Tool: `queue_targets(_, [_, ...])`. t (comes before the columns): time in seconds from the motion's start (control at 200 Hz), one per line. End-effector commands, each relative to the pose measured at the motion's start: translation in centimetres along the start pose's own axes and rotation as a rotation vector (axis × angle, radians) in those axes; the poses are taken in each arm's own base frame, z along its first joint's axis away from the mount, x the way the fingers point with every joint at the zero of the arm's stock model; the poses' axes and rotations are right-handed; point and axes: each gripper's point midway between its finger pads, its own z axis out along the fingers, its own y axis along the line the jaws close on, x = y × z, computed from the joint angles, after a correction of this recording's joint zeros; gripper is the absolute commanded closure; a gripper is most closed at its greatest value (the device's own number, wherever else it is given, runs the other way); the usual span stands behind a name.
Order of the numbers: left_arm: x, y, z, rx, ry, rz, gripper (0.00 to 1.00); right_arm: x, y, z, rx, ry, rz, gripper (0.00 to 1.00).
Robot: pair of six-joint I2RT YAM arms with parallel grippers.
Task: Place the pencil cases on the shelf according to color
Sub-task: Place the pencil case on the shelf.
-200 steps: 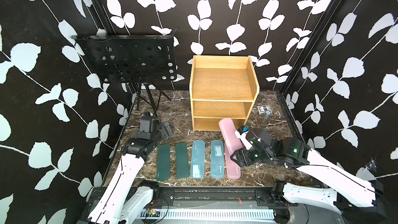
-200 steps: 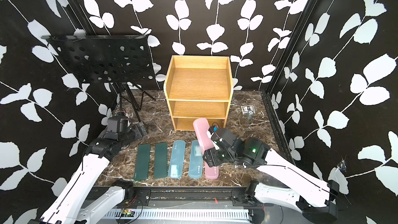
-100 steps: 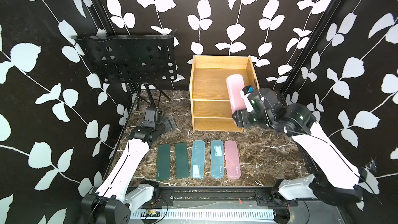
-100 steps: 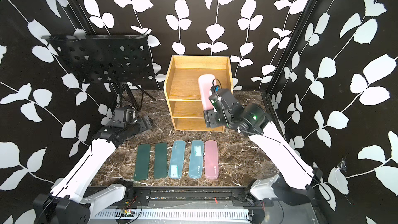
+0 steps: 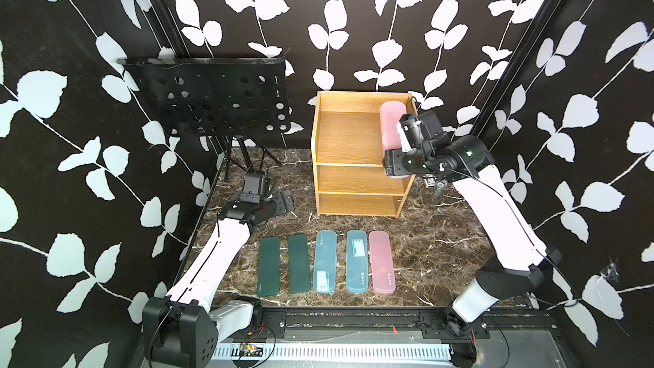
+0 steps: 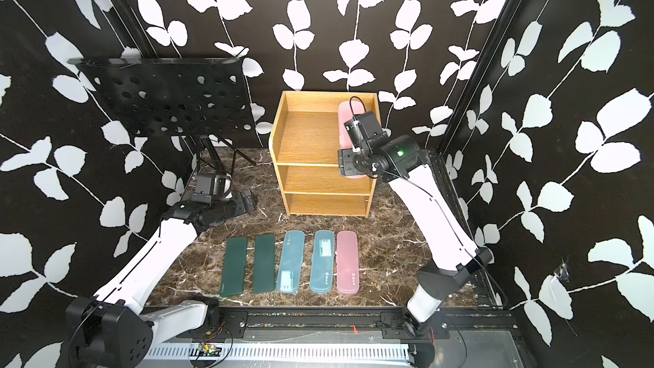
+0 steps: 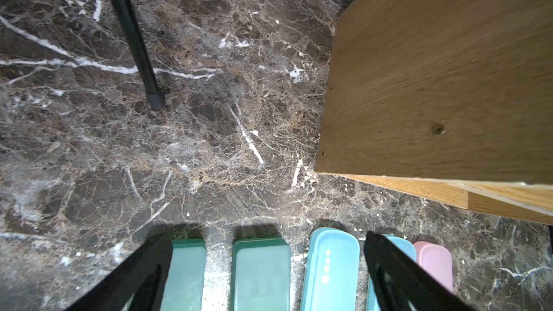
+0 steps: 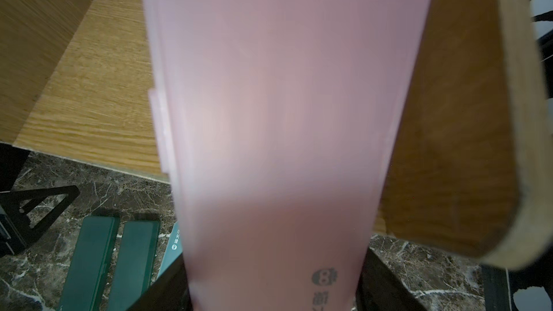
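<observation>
Grasping a pink pencil case, the right gripper is positioned at the shelf's top tier; the left gripper is spread apart, empty.

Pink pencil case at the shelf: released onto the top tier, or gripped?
Gripped: the pink case sits between the fingers of the right gripper in the right wrist view, near end overhanging the top tier. Contact with it: cannot tell.

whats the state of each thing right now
shelf, upright, lower tiers bare
held pink case, gripped at one end, over the top tier by the side wall
right tool, shut on held pink case
left tool, open, holding nothing
second pink case, flat on the table
blue cases, flat beside it
green cases, flat beside those
</observation>
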Motion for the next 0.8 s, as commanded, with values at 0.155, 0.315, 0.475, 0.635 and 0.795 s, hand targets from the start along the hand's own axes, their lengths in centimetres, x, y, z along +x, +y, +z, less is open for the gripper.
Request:
queue_targets(0.155, [1.5,-1.1,0.6,0.088,0.035,0.045,0.01,-2.3,-0.8,1.8,0.052,-0.022,0.037,0.35])
queue_targets(0.315, [3.1,-0.2,1.8,0.052,0.099,0.051,0.01,-2.6,-0.9,2.6,0.043,-0.015,0.060,0.16])
queue_targets(0.475, [3.4,0.0,1.9,0.047,0.112,0.045,0.01,-4.2,-0.4,1.0,0.002,-0.078,0.066,0.09])
queue_targets(0.635, [3.2,-0.2,1.5,0.054,0.109,0.035,0.01,-6.1,0.2,-2.4,-0.064,-0.183,0.070,0.07])
queue_targets(0.795, [3.6,-0.3,1.5,0.076,0.091,-0.001,0.01,-6.4,-0.2,-6.8,-0.113,-0.270,0.061,0.08])
